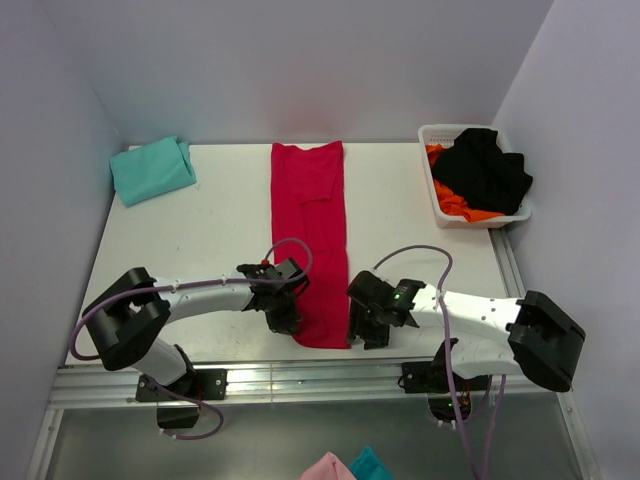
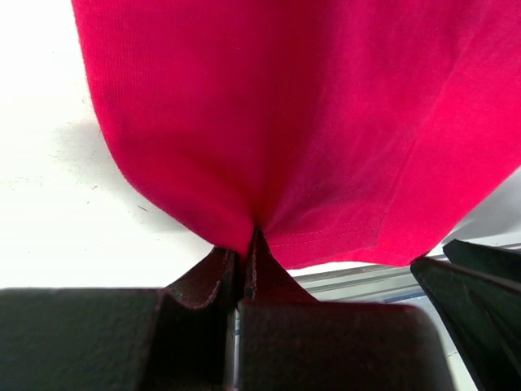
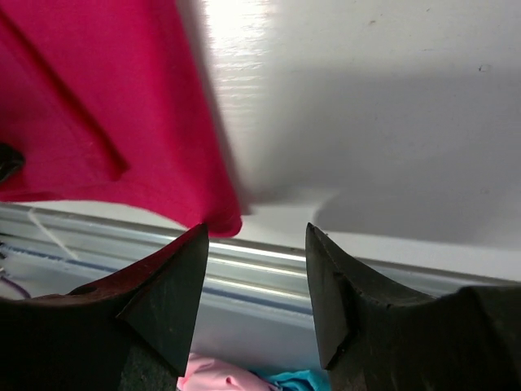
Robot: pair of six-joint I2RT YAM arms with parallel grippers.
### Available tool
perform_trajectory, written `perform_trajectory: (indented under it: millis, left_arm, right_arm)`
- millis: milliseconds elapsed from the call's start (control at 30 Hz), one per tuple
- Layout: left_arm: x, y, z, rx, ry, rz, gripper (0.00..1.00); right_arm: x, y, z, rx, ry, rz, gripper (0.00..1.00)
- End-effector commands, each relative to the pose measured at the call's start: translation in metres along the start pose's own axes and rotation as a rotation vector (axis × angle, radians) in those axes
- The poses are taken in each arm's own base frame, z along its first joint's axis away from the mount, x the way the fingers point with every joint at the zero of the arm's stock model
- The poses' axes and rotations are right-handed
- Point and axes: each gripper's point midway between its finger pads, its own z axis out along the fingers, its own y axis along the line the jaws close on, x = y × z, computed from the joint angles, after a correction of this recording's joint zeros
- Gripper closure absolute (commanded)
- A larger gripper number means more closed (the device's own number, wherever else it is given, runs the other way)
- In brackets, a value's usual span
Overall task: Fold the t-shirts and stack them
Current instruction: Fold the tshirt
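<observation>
1. The left end effector (image 2: 248, 244) is fully closed. It pinches a small fold of the red t-shirt (image 2: 309, 122) at the near hem, close to the shirt's left corner. The cloth rises into a little peak at the pinch.
2. The right end effector (image 3: 256, 236) has its jaws apart, with nothing between them. The near right corner of the red t-shirt (image 3: 106, 130) lies just beside its left finger (image 3: 175, 277), and I cannot tell whether they touch.
3. In the top view, the left end effector (image 1: 283, 318) and the right end effector (image 1: 365, 325) stand at the two sides of the near hem.
4. The red t-shirt (image 1: 310, 230) lies as a long narrow strip down the middle of the desk (image 1: 220, 230), from the far edge to the near edge.
5. The cloth looks thin, soft and light. I judge that it will hang and sag between two holds and keep no shape by itself.
6. It does not look fragile or slippery, so a firm pinch is safe. The good places to take it are the two near corners, on the stitched hem, so that the edge lifts evenly.
7. The teal t-shirt (image 1: 152, 168) lies folded at the far left corner, well apart.
8. A white basket (image 1: 455, 128) at the far right holds a black garment (image 1: 485, 170) and an orange garment (image 1: 455, 205).
</observation>
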Motion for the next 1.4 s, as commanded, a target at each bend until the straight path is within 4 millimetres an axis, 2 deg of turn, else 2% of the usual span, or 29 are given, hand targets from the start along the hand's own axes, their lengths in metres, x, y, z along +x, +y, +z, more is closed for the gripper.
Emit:
perform_trajectory:
  millis: [0, 300, 333, 367, 433, 467, 500, 533, 633, 767, 833, 900, 933, 967, 1067, 1133, 1200, 1233, 1300, 1333, 1367]
  left_arm:
    - [0.006, -0.001, 0.004, -0.013, 0.014, -0.01, 1.0]
    - [0.005, -0.006, 0.001, -0.009, 0.001, 0.002, 1.0]
    - [0.006, -0.005, 0.001, -0.009, 0.001, 0.001, 1.0]
    - [0.006, -0.005, 0.001, -0.011, 0.001, 0.001, 1.0]
    - [0.005, -0.005, -0.002, -0.014, -0.008, 0.001, 1.0]
    - [0.004, -0.004, -0.004, -0.019, -0.013, 0.004, 1.0]
    - [0.003, -0.004, -0.007, -0.022, -0.021, 0.008, 1.0]
    - [0.0, -0.003, -0.013, -0.042, -0.04, 0.018, 1.0]
    - [0.001, -0.012, -0.032, -0.035, -0.052, 0.041, 1.0]
    - [0.007, -0.011, -0.06, -0.057, -0.063, 0.06, 1.0]
    - [0.009, -0.022, -0.077, -0.025, -0.072, 0.07, 1.0]
    - [0.01, -0.019, -0.088, -0.037, -0.074, 0.075, 1.0]
    - [0.008, -0.025, -0.097, -0.024, -0.086, 0.072, 1.0]
    - [0.006, -0.031, -0.105, -0.016, -0.094, 0.076, 1.0]
    - [-0.002, -0.04, -0.116, -0.013, -0.122, 0.095, 1.0]
    - [-0.013, -0.051, -0.125, -0.007, -0.14, 0.104, 1.0]
    - [-0.029, -0.055, -0.126, -0.013, -0.161, 0.091, 1.0]
    - [-0.037, -0.06, -0.131, 0.001, -0.177, 0.101, 1.0]
    - [-0.059, -0.063, -0.134, 0.01, -0.199, 0.074, 1.0]
    - [-0.067, -0.064, -0.134, 0.017, -0.202, 0.086, 1.0]
    - [-0.075, -0.066, -0.135, 0.028, -0.209, 0.081, 1.0]
  right_arm:
    - [-0.007, 0.009, 0.011, -0.031, -0.032, 0.005, 0.43]
    - [-0.009, 0.017, 0.025, -0.021, -0.017, -0.031, 0.48]
    - [-0.009, 0.019, 0.024, -0.021, -0.018, -0.034, 0.52]
    - [-0.01, 0.019, 0.023, -0.017, -0.019, -0.038, 0.63]
    - [-0.009, 0.016, 0.02, -0.005, -0.019, -0.045, 0.77]
    - [-0.011, 0.016, 0.016, -0.007, -0.033, -0.049, 0.91]
    - [-0.012, 0.015, 0.013, -0.003, -0.038, -0.055, 0.98]
    - [-0.012, 0.013, 0.008, 0.011, -0.04, -0.059, 1.0]
    - [-0.015, 0.011, -0.01, 0.019, -0.06, -0.083, 1.0]
    - [-0.01, 0.011, -0.037, 0.015, -0.048, -0.115, 1.0]
    - [-0.012, 0.01, -0.054, 0.025, -0.066, -0.124, 1.0]
    - [-0.017, 0.012, -0.069, 0.016, -0.095, -0.134, 1.0]
    - [-0.021, 0.02, -0.08, -0.003, -0.113, -0.142, 1.0]
    - [-0.025, 0.016, -0.084, 0.03, -0.125, -0.148, 1.0]
    - [-0.038, 0.028, -0.096, 0.039, -0.154, -0.165, 1.0]
    - [-0.051, 0.04, -0.103, 0.024, -0.18, -0.175, 1.0]
    - [-0.063, 0.044, -0.102, 0.045, -0.186, -0.191, 1.0]
    - [-0.077, 0.05, -0.108, 0.035, -0.209, -0.175, 1.0]
    - [-0.092, 0.053, -0.107, 0.052, -0.221, -0.189, 1.0]
    - [-0.108, 0.057, -0.114, 0.041, -0.247, -0.166, 1.0]
    - [-0.116, 0.056, -0.111, 0.057, -0.246, -0.177, 1.0]
